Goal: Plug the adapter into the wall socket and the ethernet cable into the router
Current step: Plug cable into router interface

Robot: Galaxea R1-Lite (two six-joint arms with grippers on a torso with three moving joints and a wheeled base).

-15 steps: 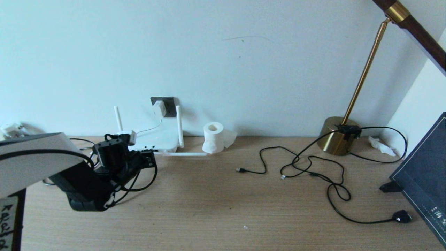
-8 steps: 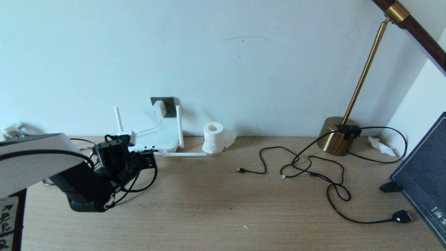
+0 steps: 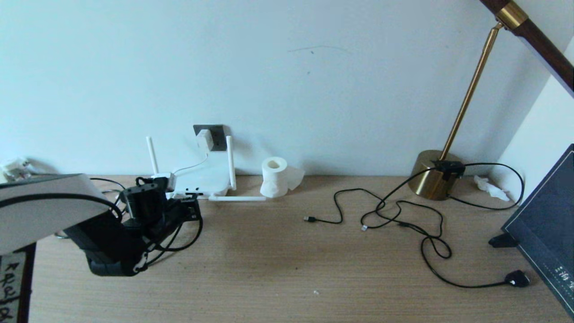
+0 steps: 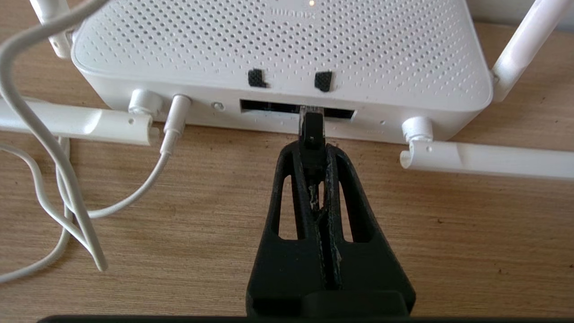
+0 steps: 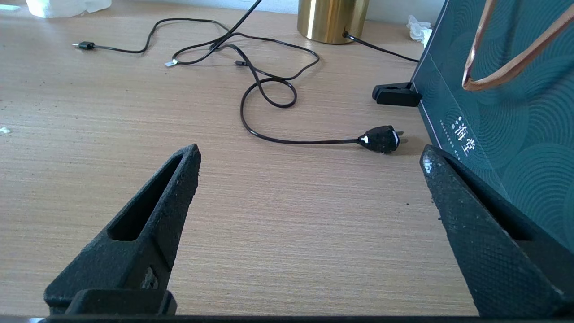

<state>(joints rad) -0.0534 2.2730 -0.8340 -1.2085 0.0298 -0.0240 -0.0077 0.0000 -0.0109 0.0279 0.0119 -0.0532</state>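
Where the dark port slot opens in the front edge of the flat white plastic router (image 4: pixel 287 49), one small black clip-type plug of the ethernet cable (image 4: pixel 312 128) sits with its tip at the slot, just above the centre of the left wrist view. The left gripper (image 4: pixel 312 150) is clamped narrowly on that plug, its two black fingers (image 4: pixel 345 179) pressed together with the plug between their tips. In the head view this gripper (image 3: pixel 190 211) is at the lower left, right in front of the router (image 3: pixel 202 179).

The router has four slim white stick antennas: two stand upright and two lie flat on the light wooden desk (image 3: pixel 287 269). One thin white cord (image 4: pixel 168 143) is plugged in beside the port slot. Above the router, in the head view, one small white rectangular adapter (image 3: pixel 204 140) sits in the one dark grey square wall socket (image 3: pixel 217 137).

To the right stand one white toilet-paper roll (image 3: pixel 274 176) and one brass lamp base (image 3: pixel 432 175). One black lamp cord with a bulky plug (image 5: pixel 381 139) lies near the dark blue patterned box (image 5: pixel 515 112).

The right gripper (image 5: pixel 309 166) hovers over bare desk, its two fingers spread wide, holding nothing.
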